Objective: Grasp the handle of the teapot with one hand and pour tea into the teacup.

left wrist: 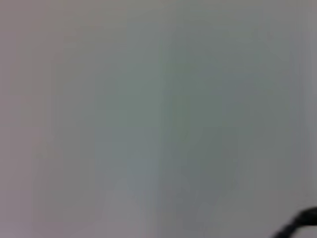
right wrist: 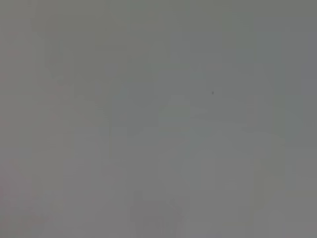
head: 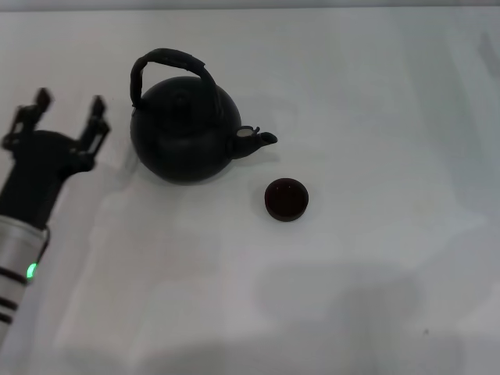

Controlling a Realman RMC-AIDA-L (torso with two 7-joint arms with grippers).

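Left end effector (head: 66,109) gapes empty beside teapot (head: 186,133) — right one unseen — teacup (head: 286,199) apart.

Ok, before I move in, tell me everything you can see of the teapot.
The teapot is round, matte black, standing upright on the white table. Its rough arched handle rises over the top; the short spout points toward the robot's right. The teacup sits apart, nearer the robot. The left gripper, open, is beside it, not touching.
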